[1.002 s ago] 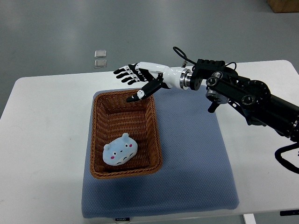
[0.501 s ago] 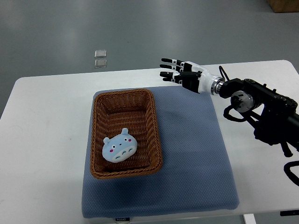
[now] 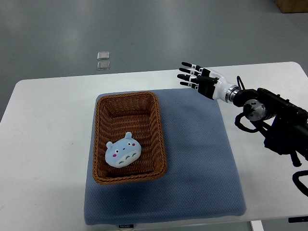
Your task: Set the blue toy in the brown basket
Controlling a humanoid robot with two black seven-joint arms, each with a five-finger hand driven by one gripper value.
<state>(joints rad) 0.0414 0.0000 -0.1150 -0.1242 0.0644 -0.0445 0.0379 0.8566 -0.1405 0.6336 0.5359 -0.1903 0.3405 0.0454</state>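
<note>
A white table (image 3: 48, 125) fills most of the top view, with grey floor beyond its far edge. On it lies a blue-grey padded mat (image 3: 202, 159), reaching to the table's near edge. A brown woven basket (image 3: 158, 130), rectangular with its long sides running near to far, sits on the left part of the mat.

The blue toy (image 3: 123, 152) lies inside the basket, on the bottom in its near half, closer to the left wall. It is a soft, rounded, pale blue plush with 2 small ears at its far edge, a white face patch, 2 dark eyes, 2 pink cheek spots and a row of small dark marks below them. It lies flat with the face turned up, tilted a little.

The black right arm (image 3: 274, 115) comes in from the right edge and ends in the right hand (image 3: 206, 83), white and black, over the far right corner of the mat. Its fingers (image 3: 188, 76) are stretched out and spread, pointing left, loose and empty; they touch nothing.

The toy is well apart from those fingers, to their left and nearer, with the basket's right wall between them. The fingertips are right of the basket's far right corner and clear of its rim.

On the floor beyond the table, 2 small clear squares (image 3: 103, 59) lie just beside each other.
</note>
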